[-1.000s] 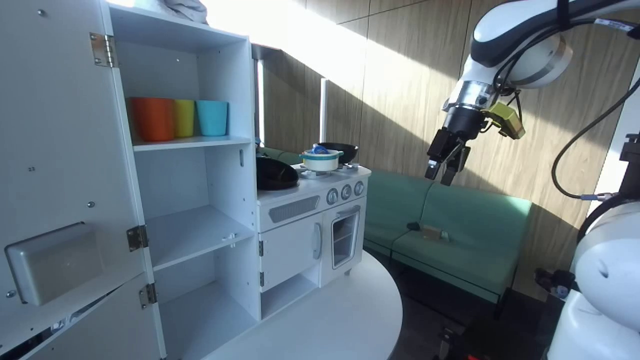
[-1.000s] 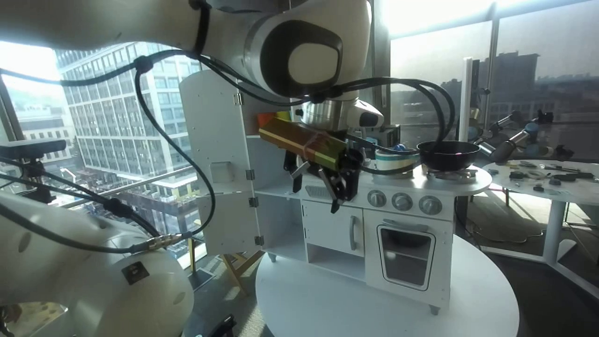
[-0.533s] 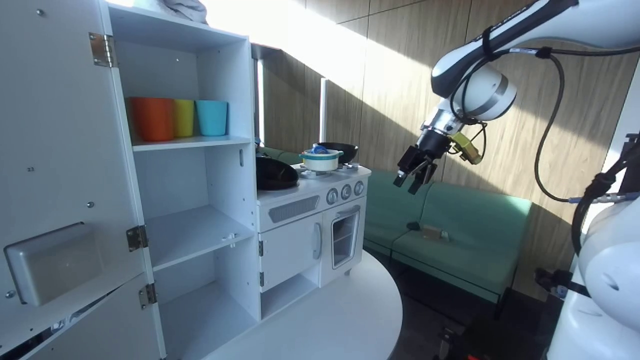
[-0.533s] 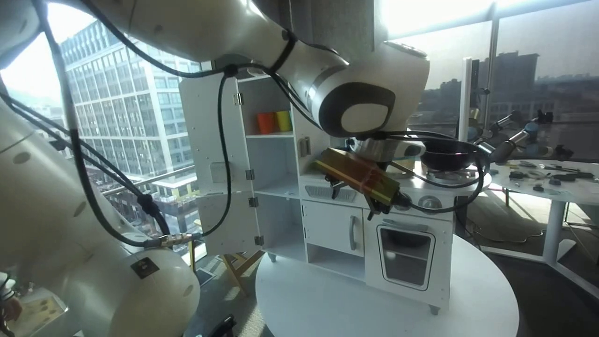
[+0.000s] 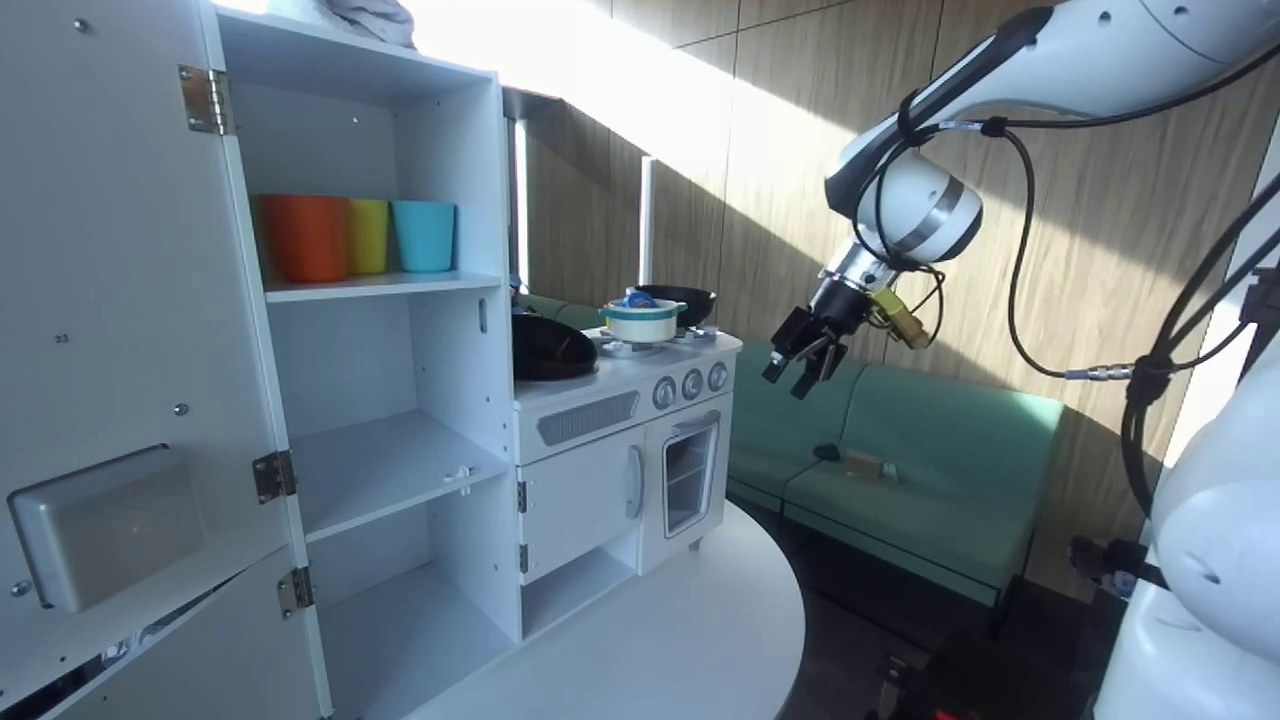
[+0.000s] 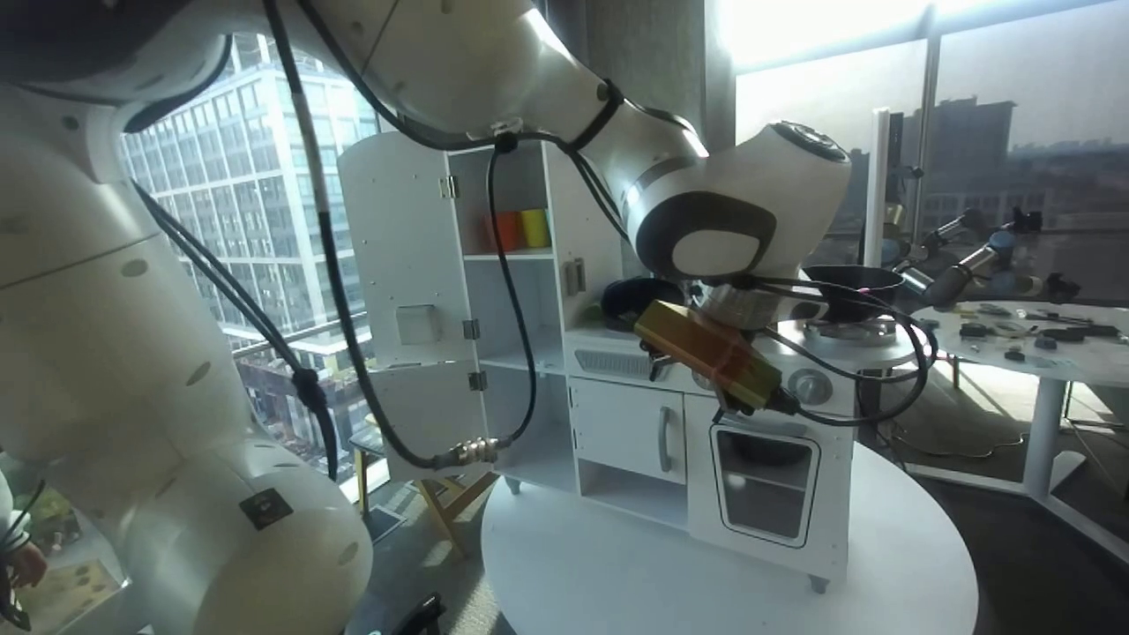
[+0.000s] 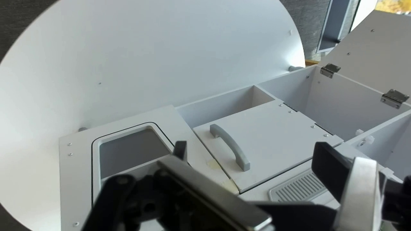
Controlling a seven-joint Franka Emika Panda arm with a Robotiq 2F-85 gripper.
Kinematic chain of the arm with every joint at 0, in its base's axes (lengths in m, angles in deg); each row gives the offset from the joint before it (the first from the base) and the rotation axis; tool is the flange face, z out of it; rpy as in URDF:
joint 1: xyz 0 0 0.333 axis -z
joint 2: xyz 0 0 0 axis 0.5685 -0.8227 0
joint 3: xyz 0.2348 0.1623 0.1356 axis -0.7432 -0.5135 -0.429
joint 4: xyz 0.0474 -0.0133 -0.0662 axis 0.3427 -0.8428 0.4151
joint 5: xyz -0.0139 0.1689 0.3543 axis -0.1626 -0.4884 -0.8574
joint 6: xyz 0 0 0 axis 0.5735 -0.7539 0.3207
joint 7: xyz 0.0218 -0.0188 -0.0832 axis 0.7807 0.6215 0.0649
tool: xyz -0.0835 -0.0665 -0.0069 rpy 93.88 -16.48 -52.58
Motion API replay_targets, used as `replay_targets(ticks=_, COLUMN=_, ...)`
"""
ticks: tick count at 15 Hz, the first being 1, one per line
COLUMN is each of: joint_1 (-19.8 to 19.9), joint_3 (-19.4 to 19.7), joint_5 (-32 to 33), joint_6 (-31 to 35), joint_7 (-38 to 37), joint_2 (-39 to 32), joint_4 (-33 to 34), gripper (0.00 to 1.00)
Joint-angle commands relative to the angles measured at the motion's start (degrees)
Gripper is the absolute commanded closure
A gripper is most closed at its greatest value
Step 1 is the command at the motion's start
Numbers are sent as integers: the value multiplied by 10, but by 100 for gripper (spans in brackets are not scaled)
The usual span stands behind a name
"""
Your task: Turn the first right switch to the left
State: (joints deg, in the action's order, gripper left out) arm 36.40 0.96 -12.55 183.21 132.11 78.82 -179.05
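Now then, from the left along the toy stove [image 5: 600,500] in an exterior view: vent grille [image 5: 588,418], then three knobs [image 5: 692,383], and the rightmost knob [image 5: 718,376], surely the one meant, shows in both exterior views. Right of it hangs the gripper [image 5: 788,377], angled down, apart from the knob, its fingers [image 7: 330,170] spread wide and holding nothing. I'd call this the approach. The wrist view frames a cabinet handle [image 7: 231,143] and shows no knob, so aim, I reckon, needs fixing first: square up, one finger either side of the ridge, close softly, then roll leftward without tugging.

Edges, again from the left! Tall shelf unit [image 5: 455,370]: well apart, no bother, I'd say. Oven handle [image 5: 697,423]: juts just below the knobs, so come in low and a fingertip could clip it. Stove's right edge [image 5: 727,440]: just beside the target, and a wide finger may overhang it. Beyond, open air before the green bench [image 5: 940,440], the best room for backing out. Watch that cable loop [image 6: 851,423], drooping close to the knob in an exterior view: a likely snag.
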Motion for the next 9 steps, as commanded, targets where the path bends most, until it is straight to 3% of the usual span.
replay_targets(ticks=1, joint_1=20, joint_3=-17, joint_5=-51, joint_6=14, joint_7=28, joint_2=-113, joint_4=107, gripper=0)
replay_targets(ticks=6, joint_1=67, joint_3=-60, joint_5=-149, joint_6=51, joint_7=75, joint_2=-234, joint_4=208, gripper=0)
replay_targets(ticks=9, joint_1=113, joint_3=-96, joint_5=-137, joint_6=38, joint_7=53, joint_2=-300, joint_4=275, gripper=0)
